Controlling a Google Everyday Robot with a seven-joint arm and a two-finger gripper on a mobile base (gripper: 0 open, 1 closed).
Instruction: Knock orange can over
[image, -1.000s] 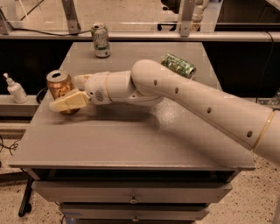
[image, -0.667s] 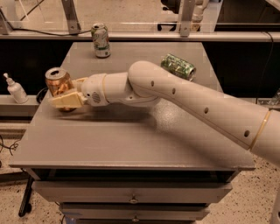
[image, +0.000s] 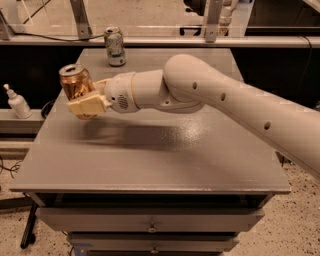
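Starting from beyond the right edge of the grey table (image: 150, 165), the arm reaches across from the right, and the gripper (image: 86, 104) sits against the lower side of the orange can (image: 75, 82). It touches the can and is closed on it. The can is near the table's left edge and appears tilted, not upright. It looks light and thin-walled, with a smooth, slippery skin, so I judge that a sideways push high on the body would tip it easily — a hard squeeze could dent it. Beyond the left edge is a white pump bottle (image: 17, 102). At the far edge, well apart, a white-and-green can (image: 115, 46) stands upright.
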